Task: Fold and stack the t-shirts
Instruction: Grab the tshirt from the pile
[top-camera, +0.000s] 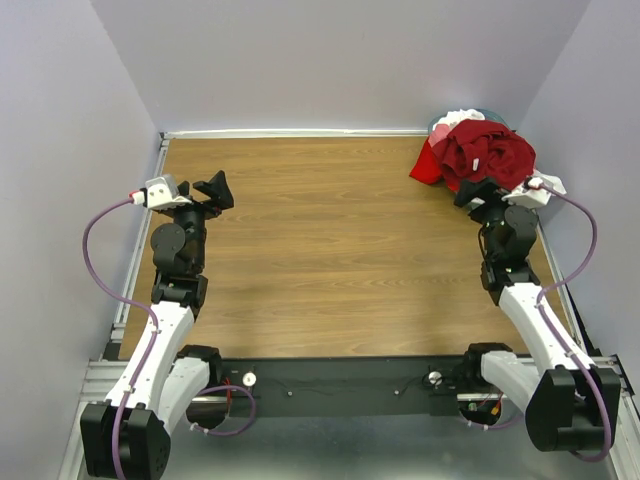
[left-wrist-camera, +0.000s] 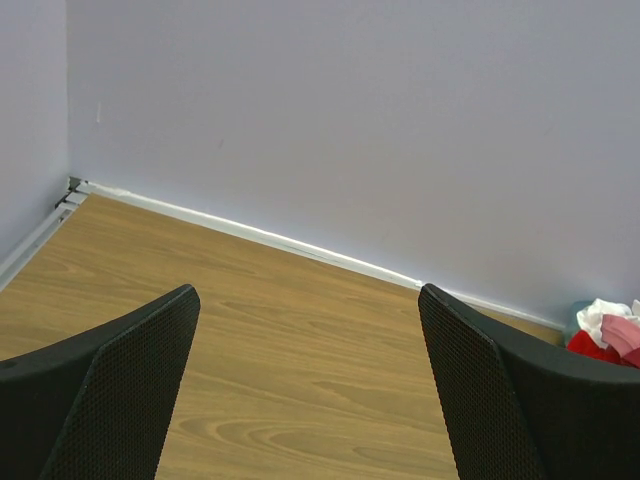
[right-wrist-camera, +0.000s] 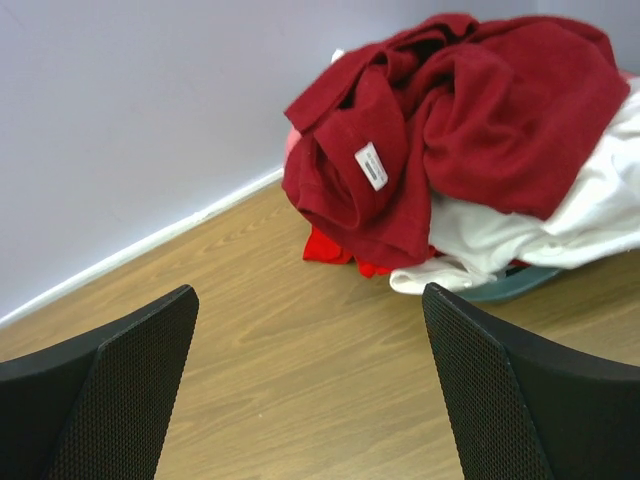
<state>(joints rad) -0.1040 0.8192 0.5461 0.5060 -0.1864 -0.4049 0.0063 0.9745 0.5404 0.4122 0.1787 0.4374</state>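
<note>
Crumpled heap of t-shirts (top-camera: 475, 150) in the upper right corner of the table (top-camera: 320, 260), dark crimson shirt (right-wrist-camera: 480, 110) with white label (right-wrist-camera: 371, 166) on top, white shirt (right-wrist-camera: 520, 235) beneath, left gripper (left-wrist-camera: 310, 390) spread wide, empty, middle left, right gripper (right-wrist-camera: 310, 390) spread wide, empty, near the heap

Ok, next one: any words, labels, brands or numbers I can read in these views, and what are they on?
On the large dark crimson cloth t-shirt, a small white rectangular tag: faint print, too small and blurred to read.
Nothing else in any view carries legible text, a brand, a number or a sign.
</note>
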